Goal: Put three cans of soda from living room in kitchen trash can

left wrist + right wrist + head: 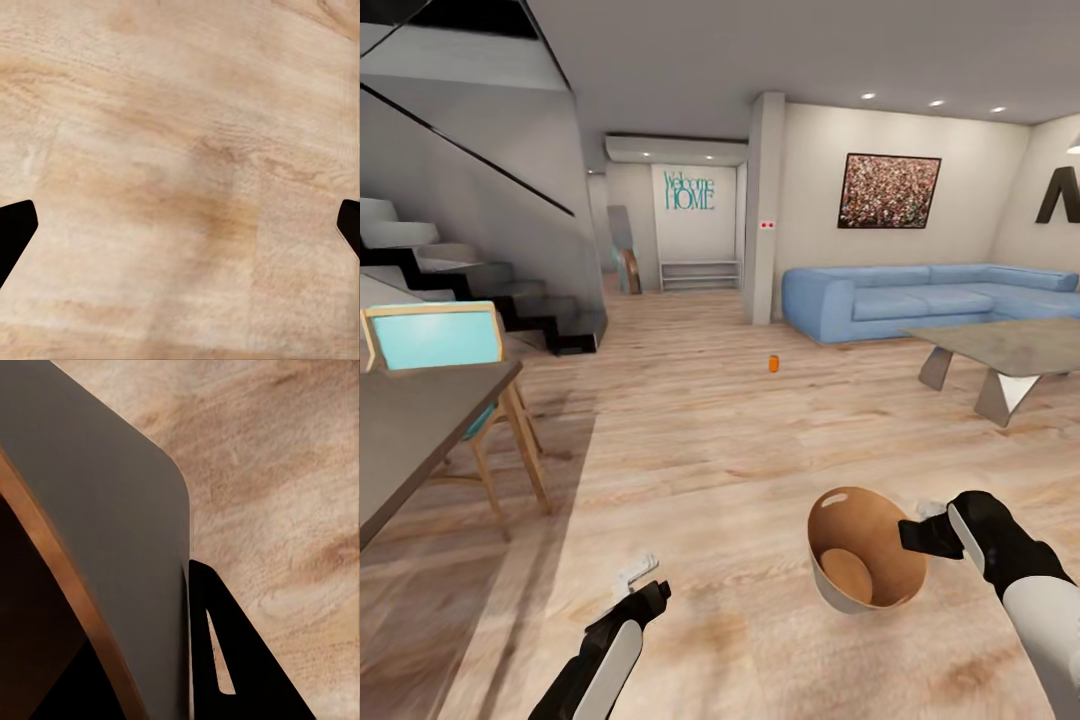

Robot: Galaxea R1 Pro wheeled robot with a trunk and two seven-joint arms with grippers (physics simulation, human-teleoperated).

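One orange can of soda (774, 363) stands upright on the wood floor of the living room, far ahead of both arms. The other two cans are out of view. The tash can (865, 550), pale grey outside and tan-brown inside, hangs tilted with its mouth toward me and looks empty. My right gripper (916, 535) is shut on its rim at the right side. In the right wrist view the can's grey wall (112, 510) lies against one black finger (240, 660). My left gripper (637, 578) is open over bare floor, its fingertips (15, 229) wide apart.
A dark dining table (410, 430) and a teal-backed wooden chair (435, 340) stand close on the left, with stairs (480, 280) behind. The blue corner sofa (930, 300) and low grey table (1010, 350) are at the right. A pillar (763, 200) stands behind the orange can.
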